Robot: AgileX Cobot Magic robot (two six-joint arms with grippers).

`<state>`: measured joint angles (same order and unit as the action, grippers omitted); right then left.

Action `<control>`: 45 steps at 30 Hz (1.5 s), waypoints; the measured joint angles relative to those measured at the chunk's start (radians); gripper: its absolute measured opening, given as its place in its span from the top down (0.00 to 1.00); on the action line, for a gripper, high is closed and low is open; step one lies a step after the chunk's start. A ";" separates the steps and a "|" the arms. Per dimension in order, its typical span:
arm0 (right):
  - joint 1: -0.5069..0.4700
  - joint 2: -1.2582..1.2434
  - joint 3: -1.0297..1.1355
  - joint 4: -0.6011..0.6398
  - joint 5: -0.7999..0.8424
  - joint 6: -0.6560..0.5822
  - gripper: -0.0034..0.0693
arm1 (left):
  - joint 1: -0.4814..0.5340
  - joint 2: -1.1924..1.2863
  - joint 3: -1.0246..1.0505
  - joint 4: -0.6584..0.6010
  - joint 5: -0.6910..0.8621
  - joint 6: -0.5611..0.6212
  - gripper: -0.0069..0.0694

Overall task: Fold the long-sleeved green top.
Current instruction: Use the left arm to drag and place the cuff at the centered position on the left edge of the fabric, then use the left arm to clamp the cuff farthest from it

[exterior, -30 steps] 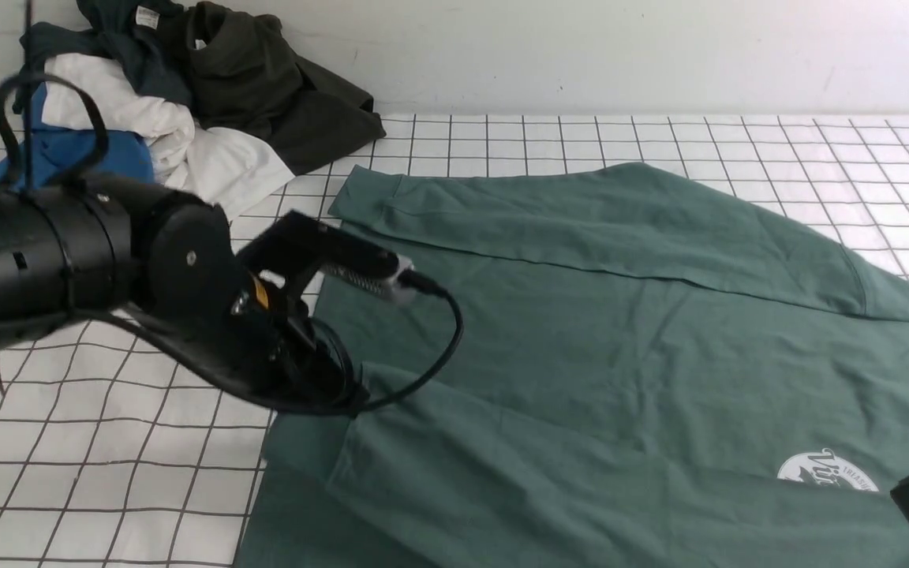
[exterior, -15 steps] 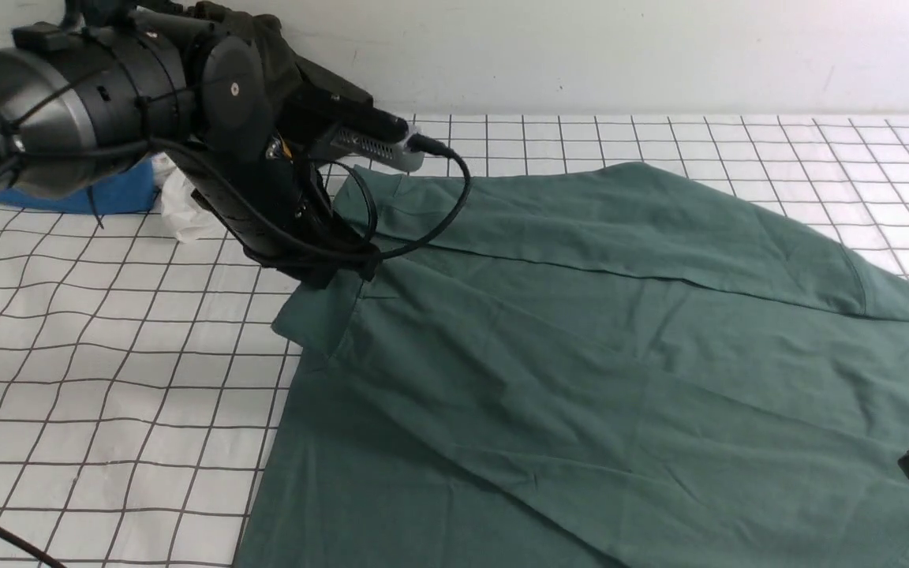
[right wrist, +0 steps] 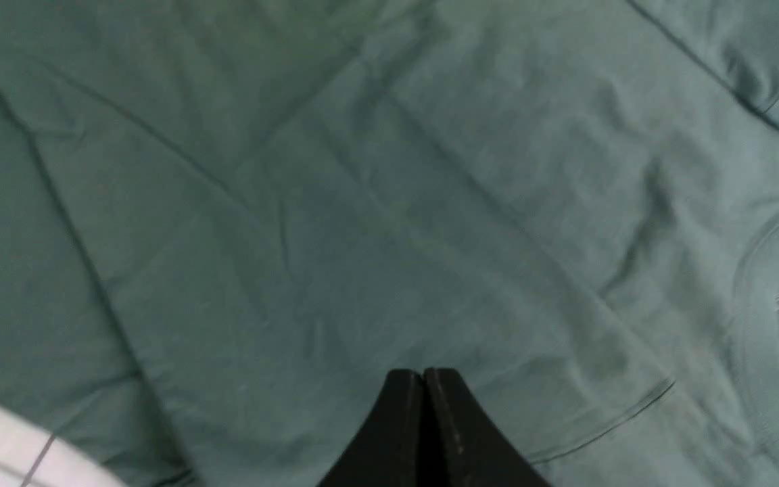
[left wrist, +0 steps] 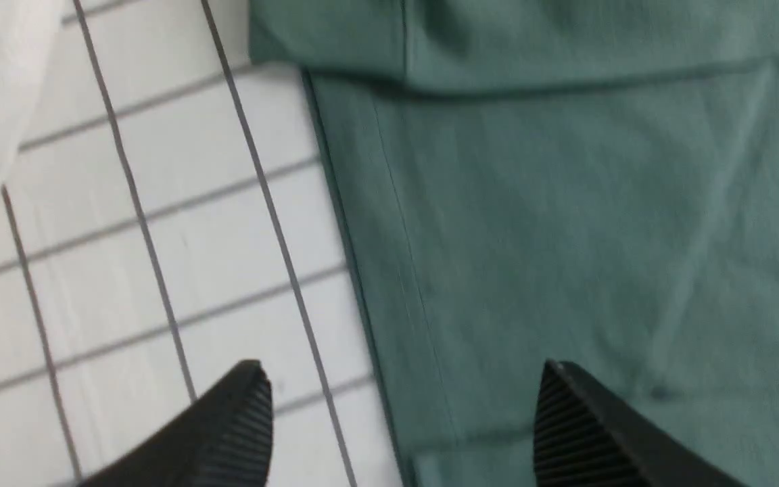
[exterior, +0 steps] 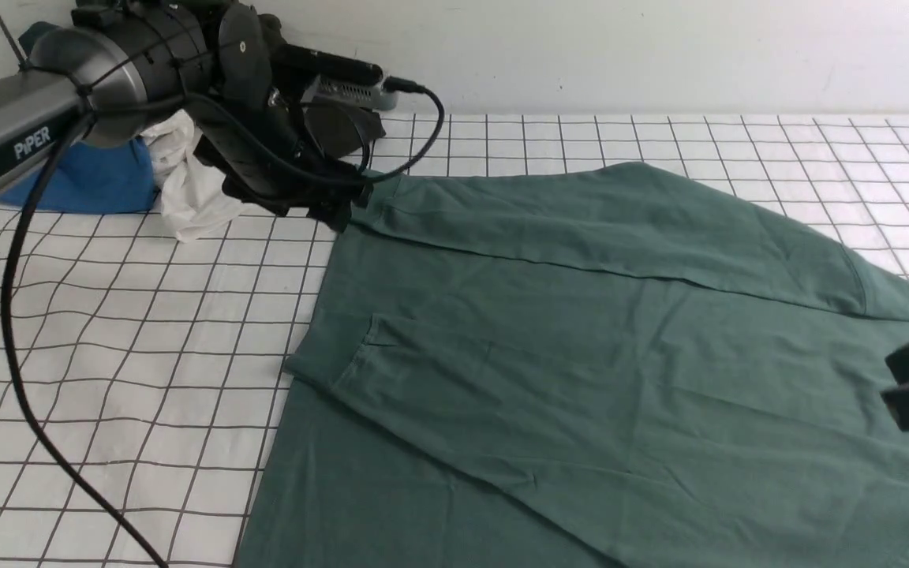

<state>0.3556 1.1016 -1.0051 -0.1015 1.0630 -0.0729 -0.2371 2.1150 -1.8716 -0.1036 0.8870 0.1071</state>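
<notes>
At the far left corner of the top [exterior: 581, 355], the left gripper [left wrist: 399, 406] hangs wide open and empty, one finger over the bare bench [exterior: 147, 315] and the other over green cloth. The hem [exterior: 328, 300] runs between them. The far sleeve's cuff [exterior: 375, 197] lies just beside it, a little farther along the hem toward the wall.

The top lies flat on the bench with its long axis running left to right. Its hem is toward the robot's left and its collar [right wrist: 754, 318] toward the right. Both sleeves are laid across the body, and the near sleeve's cuff [exterior: 336, 359] sits at the hem, nearer the robot.

The right gripper [right wrist: 423, 379] is pressed closed on nothing. It hovers over the body, with the collar off to one side of it in its wrist view.

The hem end belongs to the left arm and the collar end to the right. For the left arm, the cloth edge is directly below, so a straight descent should bring the fingers down astride the hem for a pinch. I judge that the grip should take the cuff along with the hem corner, because the cuff is close enough to be caught with it. Carrying the corner along the long axis toward the collar would halve the length.
</notes>
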 joint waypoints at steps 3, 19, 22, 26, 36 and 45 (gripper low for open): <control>0.000 0.091 -0.067 -0.036 -0.045 0.029 0.97 | 0.012 0.111 -0.143 -0.029 -0.013 -0.003 0.27; 0.000 0.265 -0.160 -0.070 -0.100 0.034 0.97 | 0.054 0.422 -0.419 0.011 -0.213 -0.125 0.27; 0.000 0.273 -0.160 -0.073 -0.100 0.034 0.97 | 0.058 0.440 -0.419 0.013 -0.237 -0.129 0.28; 0.000 0.282 -0.160 -0.076 -0.100 0.034 0.97 | 0.058 0.468 -0.419 0.009 -0.243 -0.129 0.39; 0.000 0.290 -0.160 -0.080 -0.097 0.034 0.97 | 0.058 0.469 -0.422 -0.040 -0.249 -0.121 0.77; 0.000 0.290 -0.160 -0.080 -0.091 0.034 0.97 | 0.058 0.387 -0.476 -0.060 -0.118 -0.061 0.90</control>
<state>0.3556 1.3918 -1.1648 -0.1820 0.9722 -0.0390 -0.1789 2.5021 -2.3473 -0.1640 0.7691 0.0457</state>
